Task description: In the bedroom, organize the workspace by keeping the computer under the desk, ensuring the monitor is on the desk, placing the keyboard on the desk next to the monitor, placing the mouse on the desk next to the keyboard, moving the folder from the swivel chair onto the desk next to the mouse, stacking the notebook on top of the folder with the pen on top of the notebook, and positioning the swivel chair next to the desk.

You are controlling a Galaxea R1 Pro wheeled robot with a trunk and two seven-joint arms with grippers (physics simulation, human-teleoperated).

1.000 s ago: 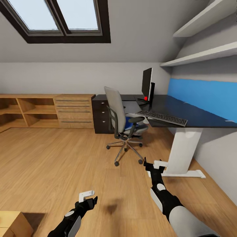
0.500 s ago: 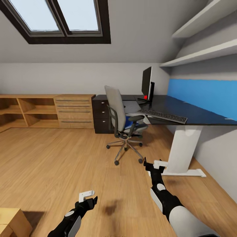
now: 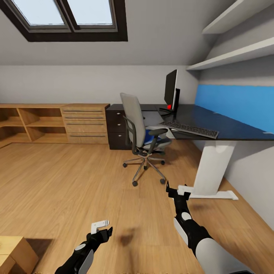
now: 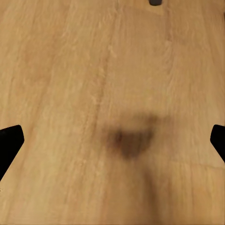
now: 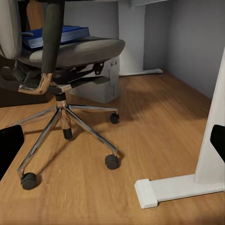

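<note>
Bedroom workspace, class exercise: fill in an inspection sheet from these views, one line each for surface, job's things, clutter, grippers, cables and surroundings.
Surface: black-topped desk on a white leg, against the blue wall panel.
Job's things: monitor and keyboard on the desk; blue folder lying on the swivel chair seat; grey computer on the floor behind the chair.
Clutter: a small red item at the monitor's foot.
Grippers: left gripper and right gripper both open and empty, over the wood floor.
Cables: nothing seen.
Surroundings: skylight, wall shelves, light-wood dresser, dark drawer unit.
</note>
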